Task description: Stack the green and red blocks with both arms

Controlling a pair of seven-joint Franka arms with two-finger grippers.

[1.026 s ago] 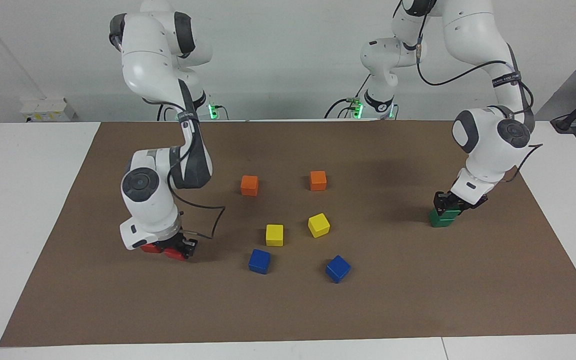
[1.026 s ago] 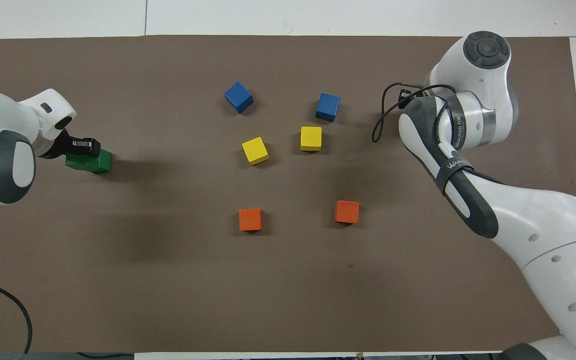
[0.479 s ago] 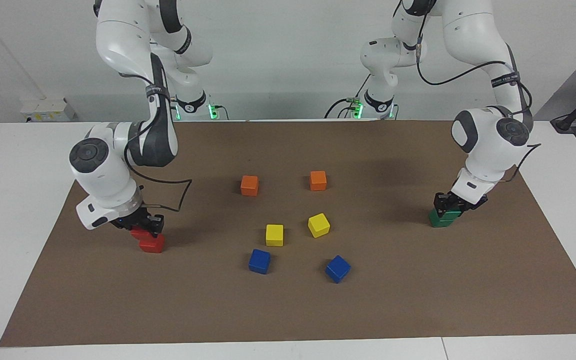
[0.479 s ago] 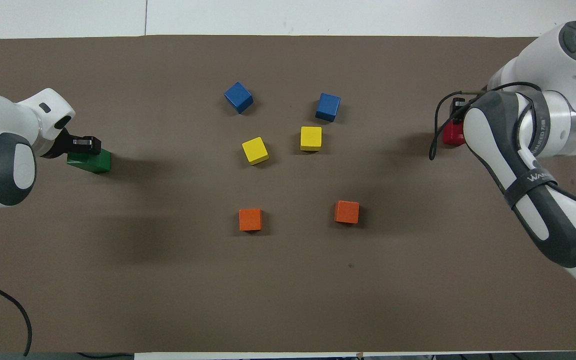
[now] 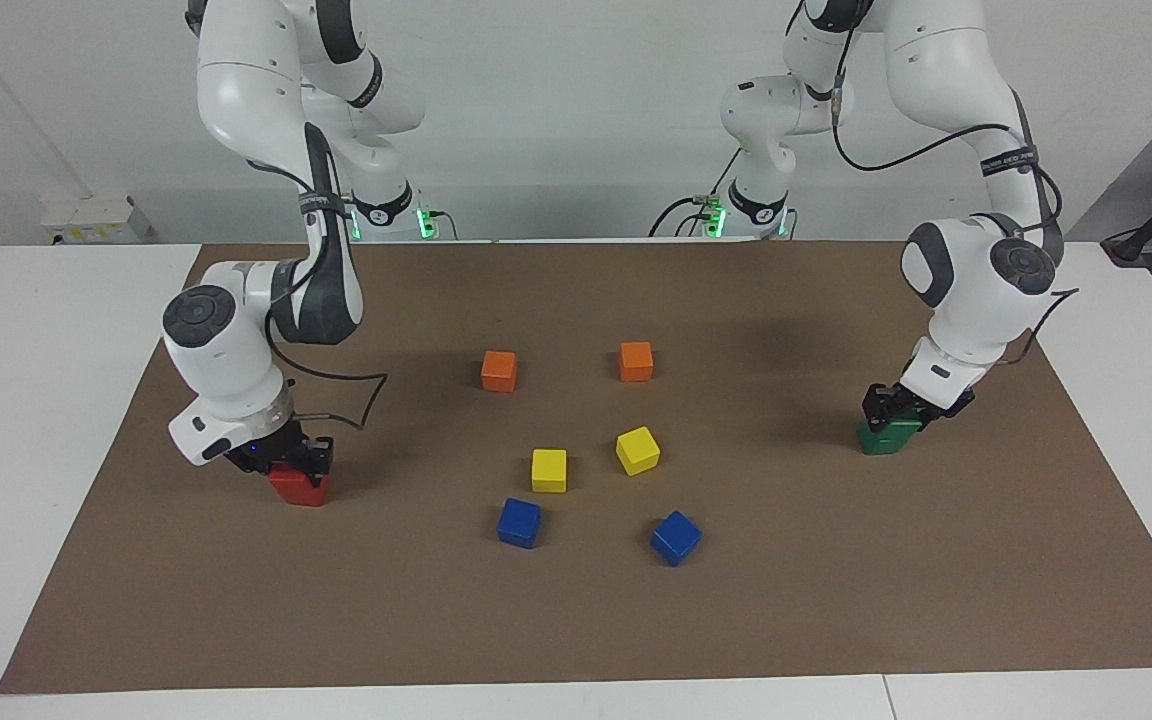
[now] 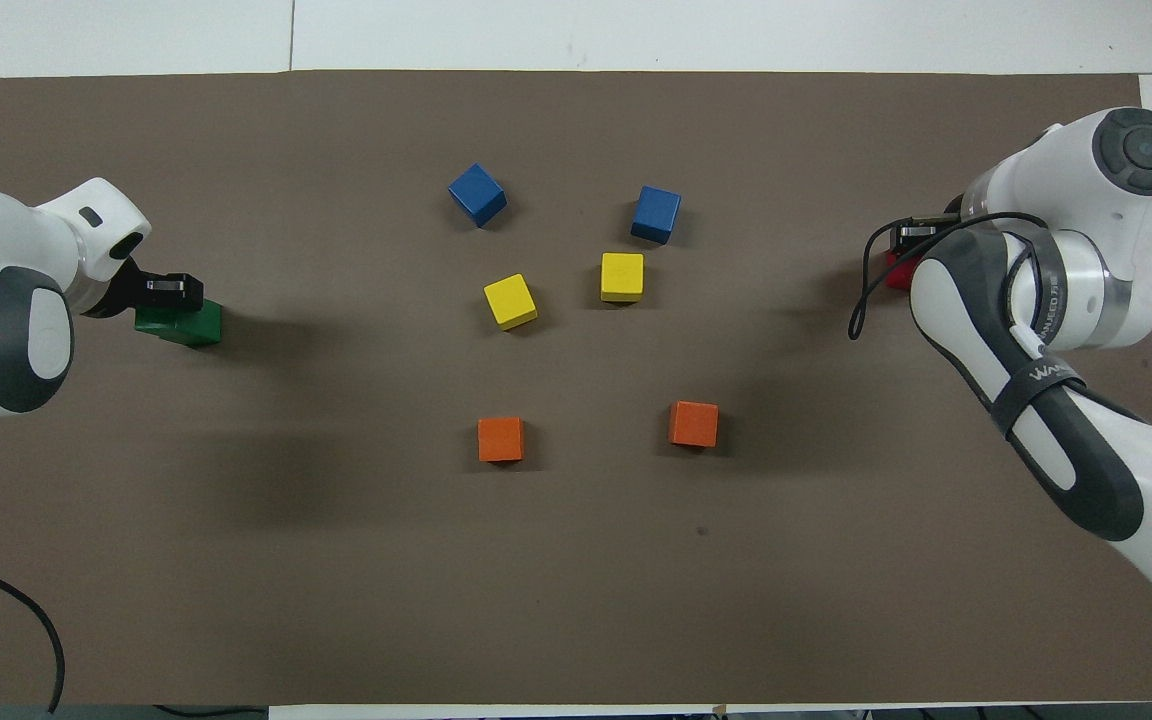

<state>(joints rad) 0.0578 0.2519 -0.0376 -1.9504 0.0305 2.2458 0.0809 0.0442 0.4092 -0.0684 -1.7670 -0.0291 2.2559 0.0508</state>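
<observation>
Step in hand: stacking, both colours at once. Right gripper (image 5: 281,458) is clenched low on what looks like the upper red block (image 5: 283,472), which sits on the lower red block (image 5: 304,491) at the right arm's end of the brown mat (image 5: 576,620). Left gripper (image 5: 896,402) is down on the green blocks (image 5: 884,438) at the left arm's end; cannot tell whether it grips or has let go. Next, my call: release squarely and lift straight up so that neither stack gets nudged
</observation>
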